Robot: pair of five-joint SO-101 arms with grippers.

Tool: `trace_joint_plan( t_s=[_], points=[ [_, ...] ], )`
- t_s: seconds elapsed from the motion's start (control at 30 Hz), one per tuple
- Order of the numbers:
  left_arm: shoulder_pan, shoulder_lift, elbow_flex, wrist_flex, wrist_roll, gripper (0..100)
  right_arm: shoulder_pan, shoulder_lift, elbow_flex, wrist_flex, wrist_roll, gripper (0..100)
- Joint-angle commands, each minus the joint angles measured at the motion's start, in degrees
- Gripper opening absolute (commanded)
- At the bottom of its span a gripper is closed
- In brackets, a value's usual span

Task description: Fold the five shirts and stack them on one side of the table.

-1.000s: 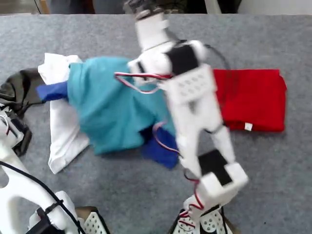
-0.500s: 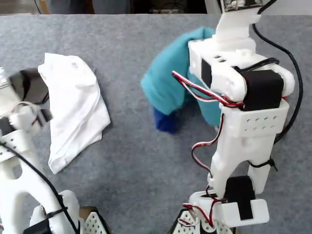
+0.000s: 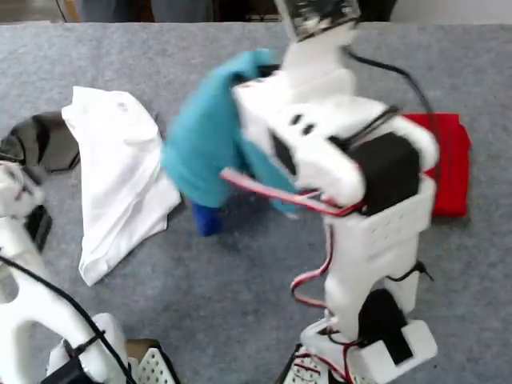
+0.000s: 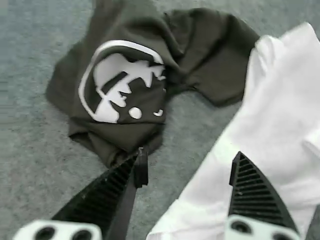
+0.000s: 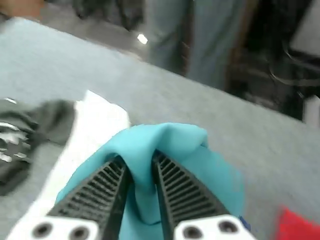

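A grey felt-like surface (image 3: pixel 240 320) carries everything, and the white shirt (image 3: pixel 120 176) lies crumpled and unfolded on it, serving as the fixed mark here. Just beside the white shirt, on the side away from the right arm, sits a dark shirt (image 4: pixel 125 90) with a white print facing up, bunched and unfolded; its edge touches or nearly touches the white cloth. The left arm (image 3: pixel 24 272) stands by these two, and the left jaws hang spread wide over the seam between them, one jaw above the dark shirt's edge, the other above the white shirt, with nothing between them.

On the white shirt's other side, close by, the teal shirt (image 3: pixel 200 136) hangs in a bundle. The right jaws are pinched tight on a fold at its top, and the cloth drapes down from them against the right arm (image 3: pixel 352 176). A blue shirt (image 3: pixel 206 218) peeks out under the teal bundle's lower edge; I cannot tell whether it rests on the surface. Well apart from the white shirt, beyond the right arm, a red shirt (image 3: pixel 448 160) lies folded flat.
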Motion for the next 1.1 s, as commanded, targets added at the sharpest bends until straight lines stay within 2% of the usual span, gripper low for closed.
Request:
trace_joint_plan(
  t_s=[0.0, 0.1, 0.2, 0.33, 0.53, 0.6, 0.67, 0.77, 0.87, 0.93, 1.07],
  points=[
    [-6.64, -0.35, -3.03, -0.88, 0.79, 28, -9.32, 0.66, -2.86, -8.7, -3.6, 1.5],
    [-9.36, -0.26, -2.42, -0.88, 0.62, 28, -14.24, 3.38, -2.77, -11.78, -5.71, 1.5],
    [-10.33, -0.26, -2.42, -0.53, 0.62, 28, -14.42, 8.13, -1.89, -11.43, -5.98, 1.5],
    [-10.33, -0.26, -2.42, -0.44, 0.62, 28, -8.79, 16.13, 3.47, -7.3, -5.63, 1.5],
    [-10.15, -0.62, -2.42, -0.44, 0.62, 28, 3.43, 28.09, 13.93, -3.16, -5.36, 1.5],
    [-10.07, -0.62, -2.42, -0.35, 0.62, 28, 7.3, 31.96, 15.78, -2.99, -2.46, 2.0],
    [-10.07, -0.62, -2.42, -0.35, 0.62, 28, 10.64, 35.03, 16.22, -2.37, -0.53, 8.7],
    [-10.07, -0.62, -2.42, -0.35, 0.53, 28, 14.15, 38.02, 14.2, 0.35, 0.88, 29.5],
    [-10.07, -0.62, -2.33, -0.35, 0.53, 28, 14.24, 38.2, 10.07, 4.66, 7.74, 44.8],
    [-10.07, -0.62, -2.33, -0.35, 0.53, 28, 13.27, 38.2, 5.49, 6.95, 8.44, 44.9],
    [-10.15, -0.62, -2.33, -0.35, 0.35, 28, 9.05, 38.02, -5.32, 11.16, 8.53, 35.8]
  ],
)
